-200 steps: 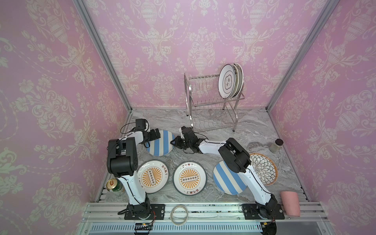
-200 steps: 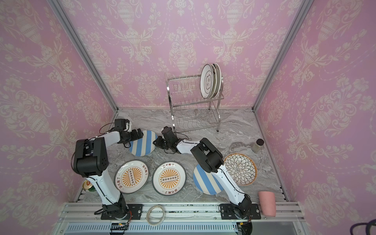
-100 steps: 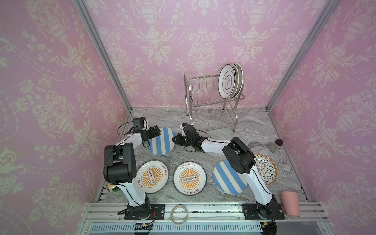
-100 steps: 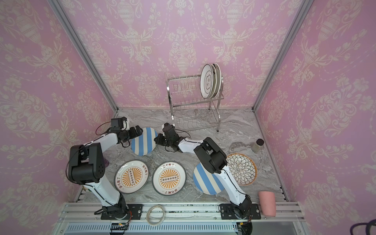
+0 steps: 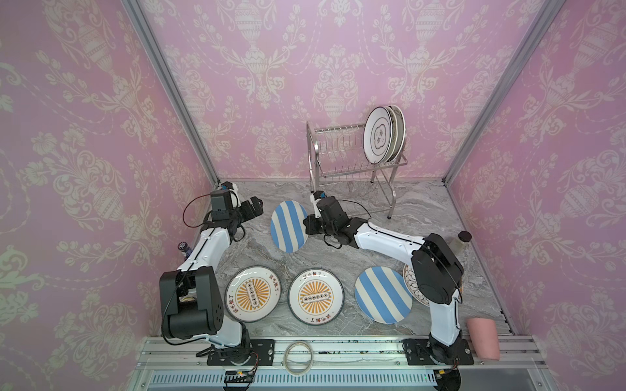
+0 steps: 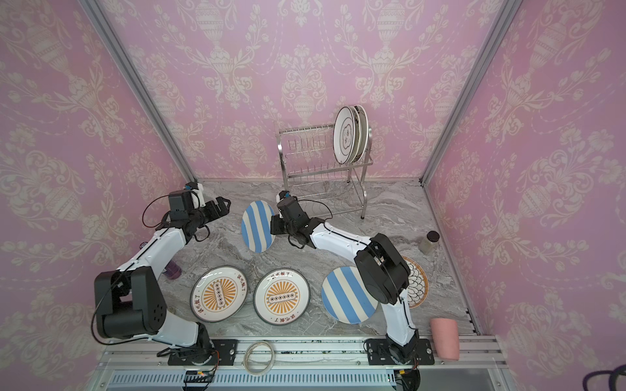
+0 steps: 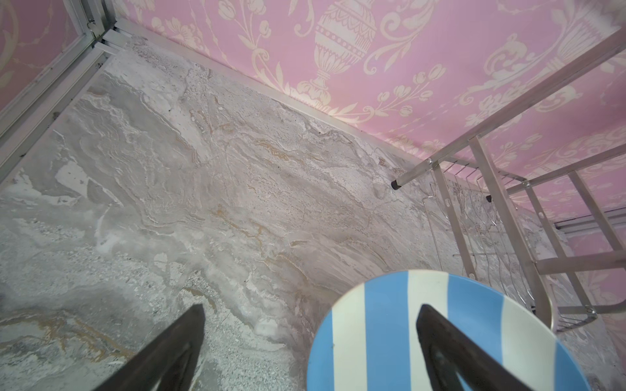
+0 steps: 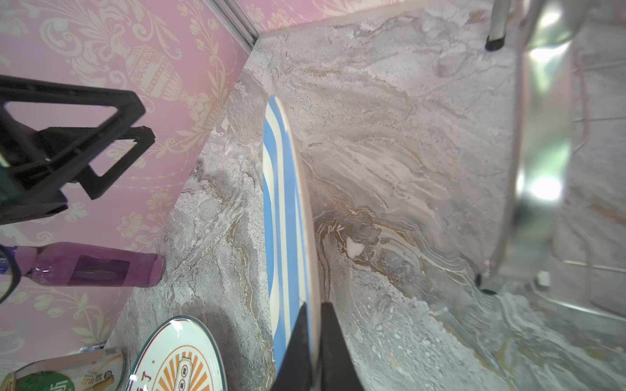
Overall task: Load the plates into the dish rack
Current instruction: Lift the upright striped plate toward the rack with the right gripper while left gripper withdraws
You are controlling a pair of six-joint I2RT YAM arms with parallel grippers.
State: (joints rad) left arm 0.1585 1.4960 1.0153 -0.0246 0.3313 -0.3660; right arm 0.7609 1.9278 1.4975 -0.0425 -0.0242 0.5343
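Nearest you, a tape ring [image 5: 298, 357] lies on the front rail and a pink cup [image 5: 482, 338] lies at its right end. Just beyond, on the marble tabletop [image 5: 338, 257], you have a row of plates lying flat: an orange sunburst plate [image 5: 253, 293] by the left arm's base, a twin sunburst plate [image 5: 315, 297] beside it, then a flat striped plate [image 5: 382, 294], and a petal-patterned plate [image 6: 417, 286] partly hidden behind the right arm. A purple bottle [image 6: 172, 269] stands near the left wall and a dark-lidded jar [image 5: 460, 242] near the right wall. Farther back, mid-table, your right gripper [image 8: 315, 304] is pressed together on the rim of the held striped plate [image 5: 289, 226]. In the right wrist view you see that blue-and-white plate nearly edge-on, tipped up steeply; you cannot tell whether its lower edge touches the marble. Your left gripper [image 7: 310, 309] is spread wide and holds nothing. In both top views it sits just beside the plate's left edge, with a gap showing. At the back wall stands the dish rack [image 5: 352, 162]. A white plate with a dark outline [image 5: 377, 133] is upright at the right end of its upper tier, with at least one more plate [image 5: 400, 130] close behind it. The rest of that tier's slots are bare wire.
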